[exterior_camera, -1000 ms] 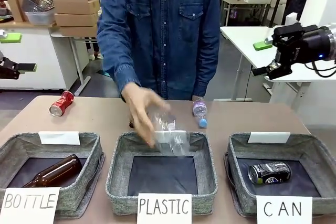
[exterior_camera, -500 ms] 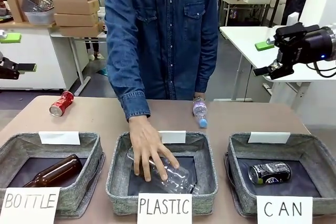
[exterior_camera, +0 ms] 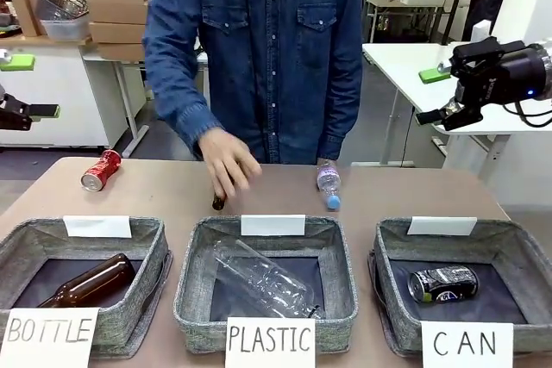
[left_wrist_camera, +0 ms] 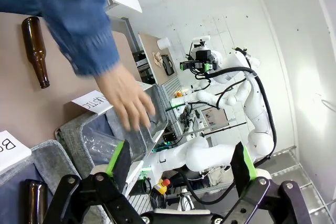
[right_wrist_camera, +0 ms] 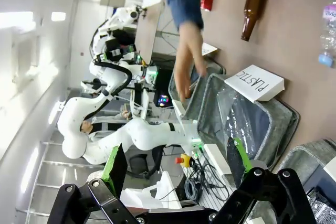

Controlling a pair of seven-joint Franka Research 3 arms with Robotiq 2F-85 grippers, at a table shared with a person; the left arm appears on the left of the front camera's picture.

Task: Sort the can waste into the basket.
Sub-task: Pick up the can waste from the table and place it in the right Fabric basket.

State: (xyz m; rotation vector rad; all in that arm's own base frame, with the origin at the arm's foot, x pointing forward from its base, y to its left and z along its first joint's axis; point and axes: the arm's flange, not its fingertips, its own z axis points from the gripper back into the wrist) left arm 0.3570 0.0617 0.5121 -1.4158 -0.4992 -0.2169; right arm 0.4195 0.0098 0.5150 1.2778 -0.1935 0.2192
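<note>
The black can [exterior_camera: 442,283] lies on its side on the dark base of the CAN basket [exterior_camera: 517,243], at the counter's [exterior_camera: 414,187] right end. The red can [exterior_camera: 102,170] lies on its side on the bare counter at the far left, behind the BOTTLE basket [exterior_camera: 155,243] and well apart from the CAN basket. Both arms are held high off the counter. The left pincer [left_wrist_camera: 181,148] is spread wide with nothing between its green pads, and the right pincer [right_wrist_camera: 176,148] is likewise spread and empty. The person's hand [exterior_camera: 228,165], blurred, hangs just behind the PLASTIC basket [exterior_camera: 194,247], near a brown glass bottle [right_wrist_camera: 253,9] lying on the counter but apart from it. A clear plastic bottle [exterior_camera: 263,280] lies inside the PLASTIC basket. A small plastic bottle [exterior_camera: 328,185] with a blue cap lies behind it.
</note>
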